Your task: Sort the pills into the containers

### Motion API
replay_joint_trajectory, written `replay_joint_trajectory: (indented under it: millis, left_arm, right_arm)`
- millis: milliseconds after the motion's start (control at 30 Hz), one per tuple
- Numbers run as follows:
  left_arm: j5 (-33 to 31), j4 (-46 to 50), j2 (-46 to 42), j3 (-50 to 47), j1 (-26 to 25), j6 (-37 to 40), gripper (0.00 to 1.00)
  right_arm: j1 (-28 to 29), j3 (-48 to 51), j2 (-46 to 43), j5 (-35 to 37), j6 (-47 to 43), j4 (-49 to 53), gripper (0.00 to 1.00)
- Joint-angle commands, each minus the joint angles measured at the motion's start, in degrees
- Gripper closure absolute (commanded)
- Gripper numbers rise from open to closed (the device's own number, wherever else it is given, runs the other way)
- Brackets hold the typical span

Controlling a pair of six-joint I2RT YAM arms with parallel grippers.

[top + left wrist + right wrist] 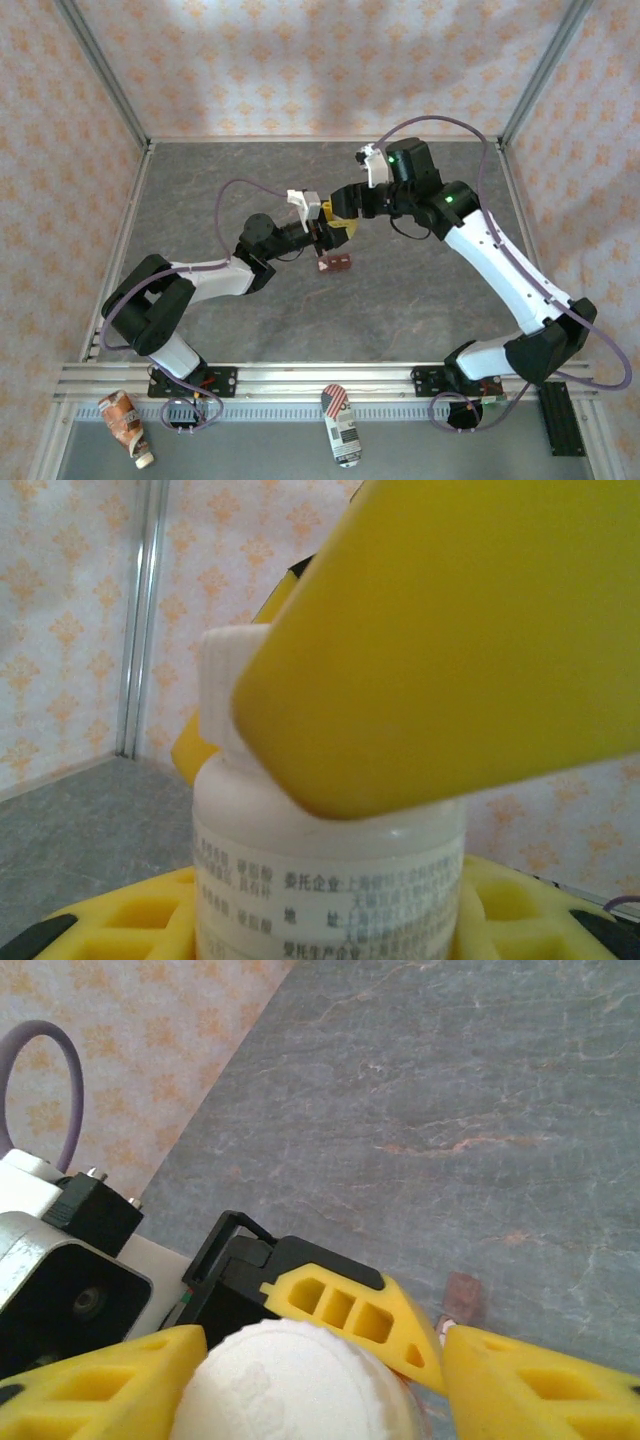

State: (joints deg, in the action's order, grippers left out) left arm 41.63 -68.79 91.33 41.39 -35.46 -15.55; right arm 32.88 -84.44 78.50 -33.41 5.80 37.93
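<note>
Left arm [205, 280] and right arm [500, 262]: white shells, black joints. Lilac cable [440, 122] loops back from each wrist. Green lamps [393, 157] behind right gripper [322, 1338]. Fingers [150, 1362] yellow, wedge-shaped, square cut-outs; black mount [290, 1257].

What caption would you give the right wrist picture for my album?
The right gripper straddles a white bottle cap above the grey table.

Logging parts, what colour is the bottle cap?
White. The cap on the bottle shows best in right wrist view.
</note>
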Motion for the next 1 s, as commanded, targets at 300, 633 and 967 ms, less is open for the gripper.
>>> replay_joint_trajectory:
  millis: [300, 633, 967]
  left_arm:
    - [-1.26, -2.22, 0.12, 1.19, 0.33, 0.58, 0.94]
    - [-4.74, -1.2, -1.1, -2.77, 0.4, 4.29, 0.3]
    - [-9.02, 0.23, -7.93, -12.38, 1.52, 5.33, 0.0]
  right_arm:
    - [1.37, 1.74, -0.58, 5.57, 4.34, -3.46, 0.7]
    - [0.59, 3.49, -2.24, 19.32, 8.52, -6.77, 0.75]
    - [-3.68, 9.9, -3.85, 28.33, 9.78, -12.56, 0.75]
